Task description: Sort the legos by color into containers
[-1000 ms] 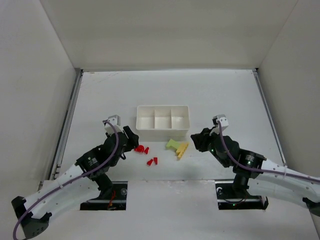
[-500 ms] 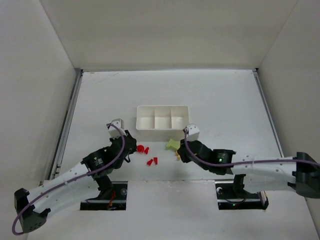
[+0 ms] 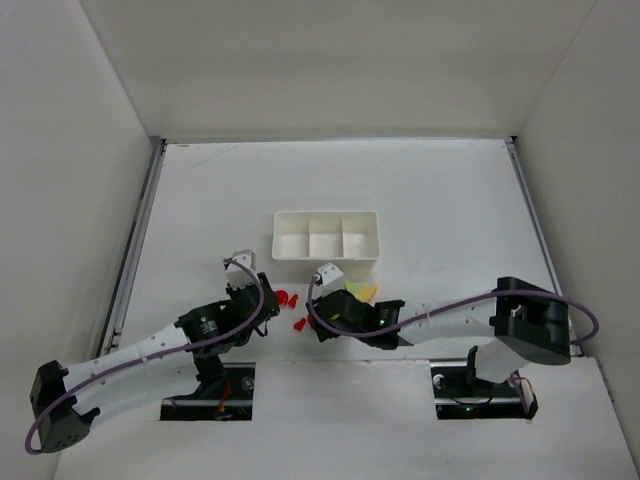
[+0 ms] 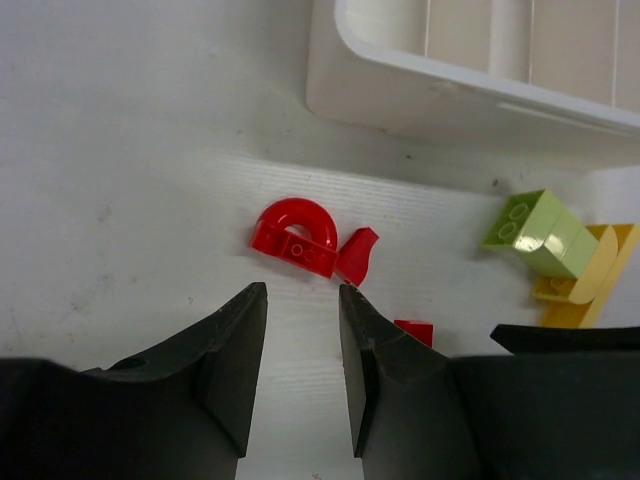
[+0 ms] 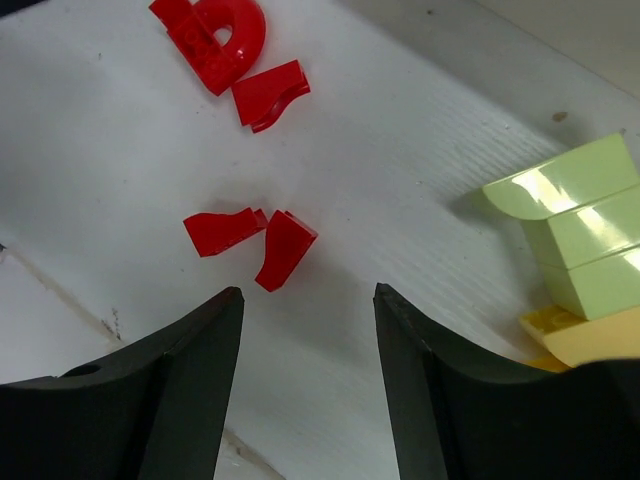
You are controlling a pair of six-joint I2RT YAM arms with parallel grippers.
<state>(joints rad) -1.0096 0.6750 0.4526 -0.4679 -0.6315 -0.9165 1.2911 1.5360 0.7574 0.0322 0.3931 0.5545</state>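
red legos lie before the spread right gripper.

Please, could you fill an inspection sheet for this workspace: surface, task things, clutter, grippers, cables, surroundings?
Surface: white table, a few small marks.
Job's things: white tray, its three compartments look empty; red arch, three small red pieces, green lego and yellow lego lie loose before it.
Clutter: nothing seen.
Grippers: left gripper open, near the red arch; right gripper open, near the small red pieces; both hold nothing.
Cables: purple cable along each arm, no snag seen.
Surroundings: white walls on three sides.
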